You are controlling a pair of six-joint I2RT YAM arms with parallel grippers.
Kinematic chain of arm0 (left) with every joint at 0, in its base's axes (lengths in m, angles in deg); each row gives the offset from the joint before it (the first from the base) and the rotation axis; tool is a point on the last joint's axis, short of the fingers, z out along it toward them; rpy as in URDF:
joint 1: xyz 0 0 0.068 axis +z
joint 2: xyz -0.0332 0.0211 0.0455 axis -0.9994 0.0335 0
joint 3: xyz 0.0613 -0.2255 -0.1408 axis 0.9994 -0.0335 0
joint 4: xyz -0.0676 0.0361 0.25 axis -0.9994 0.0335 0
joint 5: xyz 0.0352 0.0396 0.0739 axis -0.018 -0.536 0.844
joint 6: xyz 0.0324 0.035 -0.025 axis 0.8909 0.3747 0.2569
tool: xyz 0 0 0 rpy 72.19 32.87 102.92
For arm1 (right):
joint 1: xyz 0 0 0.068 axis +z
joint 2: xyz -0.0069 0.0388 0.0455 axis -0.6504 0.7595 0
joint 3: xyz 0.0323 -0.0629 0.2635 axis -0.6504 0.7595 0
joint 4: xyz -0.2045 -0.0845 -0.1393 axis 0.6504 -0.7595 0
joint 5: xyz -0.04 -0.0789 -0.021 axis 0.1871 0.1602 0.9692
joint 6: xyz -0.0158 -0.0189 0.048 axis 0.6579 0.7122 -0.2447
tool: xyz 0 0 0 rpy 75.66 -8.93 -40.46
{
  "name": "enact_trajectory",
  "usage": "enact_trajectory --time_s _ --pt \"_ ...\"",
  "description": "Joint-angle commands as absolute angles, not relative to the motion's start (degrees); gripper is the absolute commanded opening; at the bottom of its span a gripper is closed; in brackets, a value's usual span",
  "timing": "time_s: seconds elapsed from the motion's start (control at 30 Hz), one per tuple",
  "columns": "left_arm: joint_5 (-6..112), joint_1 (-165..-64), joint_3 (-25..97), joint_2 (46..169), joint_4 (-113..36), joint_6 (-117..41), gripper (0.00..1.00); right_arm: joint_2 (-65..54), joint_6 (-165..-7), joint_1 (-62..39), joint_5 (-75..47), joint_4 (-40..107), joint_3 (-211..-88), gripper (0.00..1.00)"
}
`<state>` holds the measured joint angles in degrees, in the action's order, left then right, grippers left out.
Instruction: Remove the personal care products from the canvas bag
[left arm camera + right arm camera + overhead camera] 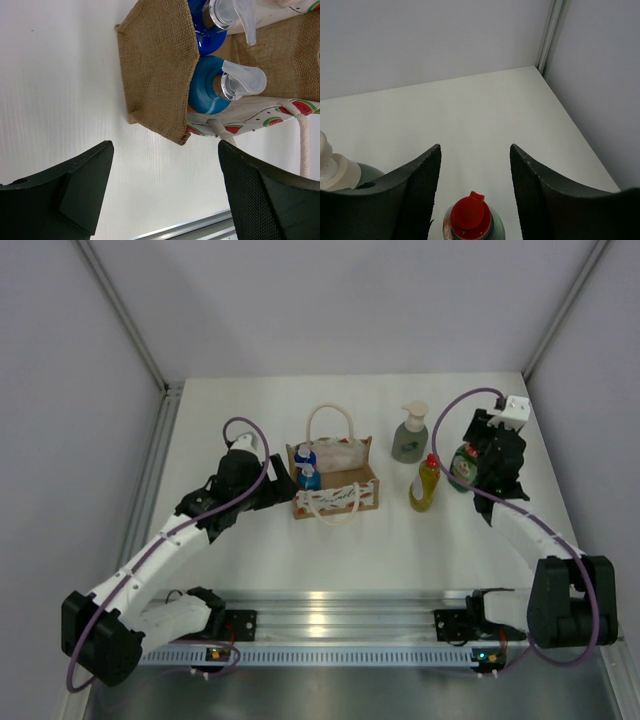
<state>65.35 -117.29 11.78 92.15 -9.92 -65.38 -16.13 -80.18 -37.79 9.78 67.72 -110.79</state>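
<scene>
Canvas bag (338, 488) sits mid-surface (330, 560). Two bottles remain inside at its left end: the blue bottle (209, 31) and the teal bottle (204, 92). Left hand (165, 150) is spread wide and empty, just beside that end. Right hand (475, 155) straddles the round green bottle (472, 220) near the right edge; we cannot tell if it's gripping. Pump bottle (410, 435) and yellow bottle (425, 485) are out. For the next pick we'd come in from above, pinch the teal one, lift straight and dodge the rope handle (301, 135).
</scene>
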Motion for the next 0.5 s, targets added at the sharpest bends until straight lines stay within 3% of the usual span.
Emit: enact_trajectory --time_s 0.0,0.2,0.47 --pt "66.48 -117.52 13.09 90.68 -10.70 -64.04 0.90 -19.45 -80.64 -38.64 8.89 72.07 -110.55 0.56" --pt "67.62 -117.52 14.06 90.06 -9.99 -63.43 0.91 -25.26 -82.04 -38.64 3.01 60.95 -116.42 0.61" --pt "69.64 -117.44 14.50 88.83 -9.21 -62.90 0.91 -27.90 -86.60 -35.31 -17.47 39.83 -128.56 0.61"
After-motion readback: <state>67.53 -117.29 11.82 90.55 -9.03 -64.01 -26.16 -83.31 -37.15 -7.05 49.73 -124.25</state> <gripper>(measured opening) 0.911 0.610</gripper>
